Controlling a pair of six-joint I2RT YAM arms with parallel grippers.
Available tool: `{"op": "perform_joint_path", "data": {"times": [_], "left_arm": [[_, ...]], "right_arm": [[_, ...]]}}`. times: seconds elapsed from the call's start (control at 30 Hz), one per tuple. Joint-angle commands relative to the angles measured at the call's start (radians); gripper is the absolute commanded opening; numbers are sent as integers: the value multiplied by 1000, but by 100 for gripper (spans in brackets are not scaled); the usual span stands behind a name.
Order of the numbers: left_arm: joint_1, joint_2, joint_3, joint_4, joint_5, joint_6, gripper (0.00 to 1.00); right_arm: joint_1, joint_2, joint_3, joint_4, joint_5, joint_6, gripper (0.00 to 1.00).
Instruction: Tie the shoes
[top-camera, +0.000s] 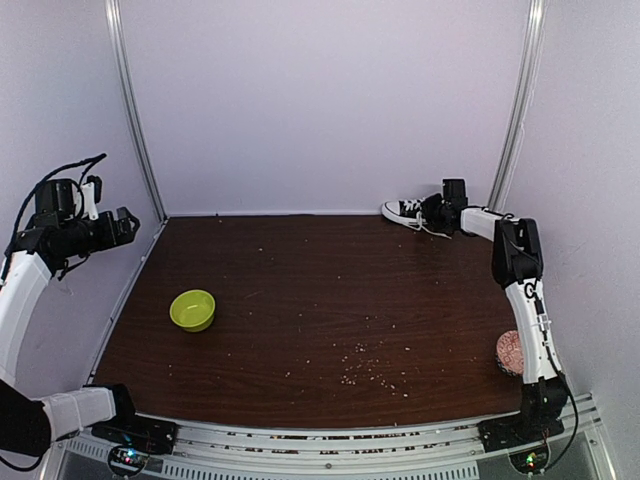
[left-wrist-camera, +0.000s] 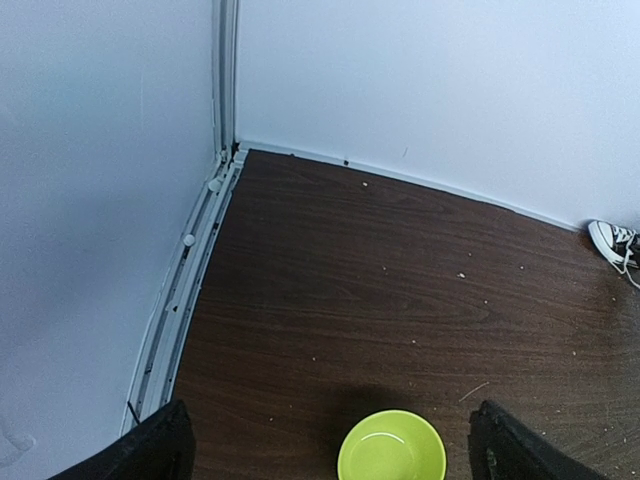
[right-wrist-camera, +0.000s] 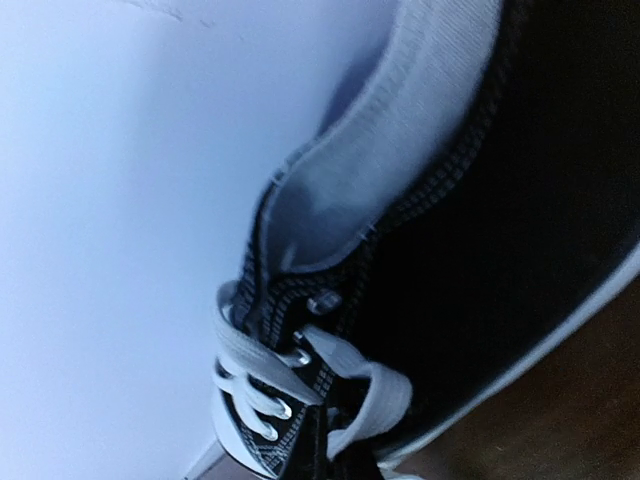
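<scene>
The black sneaker (top-camera: 405, 211) with white toe cap and white laces lies against the back wall at the far right, toe pointing left. My right gripper (top-camera: 440, 212) is at its laces. The right wrist view is filled by the shoe's black side (right-wrist-camera: 500, 250), grey lining and white laces (right-wrist-camera: 260, 360); the fingers do not show clearly there, so I cannot tell whether they are open or shut. My left gripper (top-camera: 125, 225) is raised at the far left, open and empty, its fingers (left-wrist-camera: 160, 445) wide apart. The shoe's toe (left-wrist-camera: 615, 242) shows at that view's right edge.
A lime green bowl (top-camera: 193, 309) stands at the left of the brown table and shows in the left wrist view (left-wrist-camera: 392, 447). A pink round object (top-camera: 510, 352) lies by the right arm. Crumbs (top-camera: 365, 370) are scattered near the front. White walls and metal posts enclose the table.
</scene>
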Motion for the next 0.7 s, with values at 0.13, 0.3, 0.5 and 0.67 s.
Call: {"op": "perform_joint_path", "data": {"times": [0.13, 0.3, 0.5, 0.67], "left_arm": [[14, -42, -15, 48, -10, -6, 98], [15, -49, -20, 49, -10, -6, 98], [14, -50, -23, 48, 2, -4, 98], [14, -57, -29, 50, 16, -7, 98]], "right_arm": [[60, -322, -395, 191, 7, -174, 0], [106, -498, -617, 260, 23, -246, 0], [168, -714, -862, 298, 33, -333, 0], [262, -920, -1035, 228, 139, -429, 0]]}}
